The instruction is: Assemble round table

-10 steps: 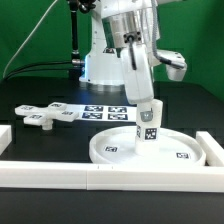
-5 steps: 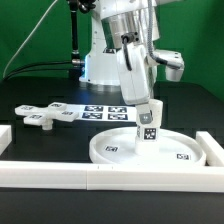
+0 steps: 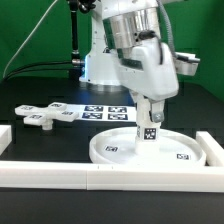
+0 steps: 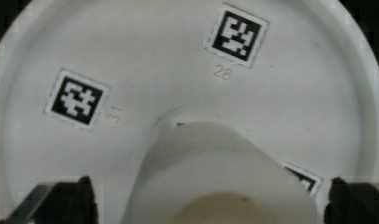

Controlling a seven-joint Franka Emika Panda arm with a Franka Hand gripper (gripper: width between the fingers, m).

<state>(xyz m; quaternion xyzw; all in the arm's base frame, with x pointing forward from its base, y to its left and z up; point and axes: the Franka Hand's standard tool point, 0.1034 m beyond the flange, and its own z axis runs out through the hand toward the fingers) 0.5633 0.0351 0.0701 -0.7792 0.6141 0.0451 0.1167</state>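
The large rimmed round disc (image 3: pixel 175 153) lies flat on the table. The short thick post (image 3: pixel 150 131) stands upright on its middle. My gripper (image 3: pixel 150 118) reaches down over the top of the post. In the wrist view the post (image 4: pixel 212 160) rises between my two dark fingers (image 4: pixel 65 203), with a strip of the disc (image 4: pixel 150 60) showing on each side, so the jaws stand open around it without touching. The flat cross-shaped piece (image 3: pixel 45 115) lies on the table at the exterior view's left.
The marker board (image 3: pixel 105 112) lies behind the disc. Long white border rails run along the front (image 3: pixel 110 176) and at the exterior view's right (image 3: pixel 214 150). The arm's base (image 3: pixel 100 65) stands at the back.
My hand has turned about the upright post, so its wide side now faces the exterior camera. The post and the disc have stayed in place.
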